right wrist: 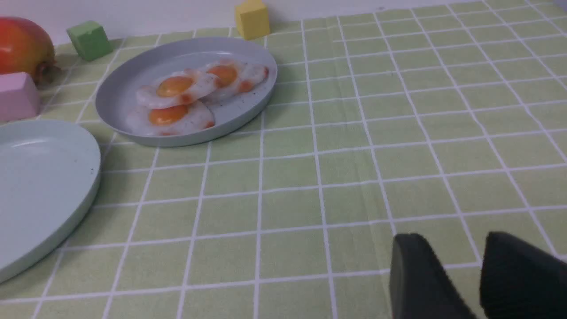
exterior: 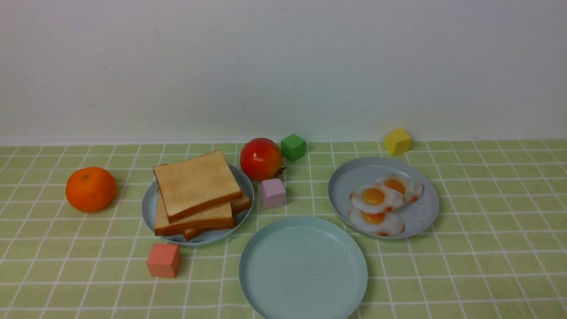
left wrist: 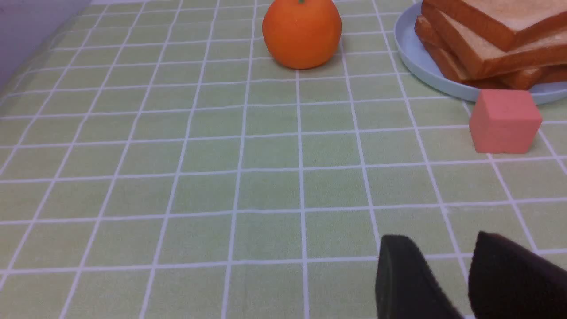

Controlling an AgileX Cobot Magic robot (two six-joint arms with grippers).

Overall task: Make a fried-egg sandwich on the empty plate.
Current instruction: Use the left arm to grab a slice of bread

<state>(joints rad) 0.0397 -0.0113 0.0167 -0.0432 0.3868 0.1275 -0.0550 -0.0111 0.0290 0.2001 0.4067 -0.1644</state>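
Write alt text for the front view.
An empty round mint-green plastic plate sits nearest on a green checked tablecloth. Behind it, stacked toast slices fill the left grey-blue plate, three toy fried eggs the right grey-blue plate.

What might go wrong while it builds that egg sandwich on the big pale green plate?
1. The square tan toast slices sit in a skewed stack on their grey-blue plate; lifting one might drag another off.
2. The three white-and-yellow toy fried eggs overlap, so two might come up together.
3. The pink cube and salmon cube stand near the round mint-green plastic plate; they might get knocked in passing.
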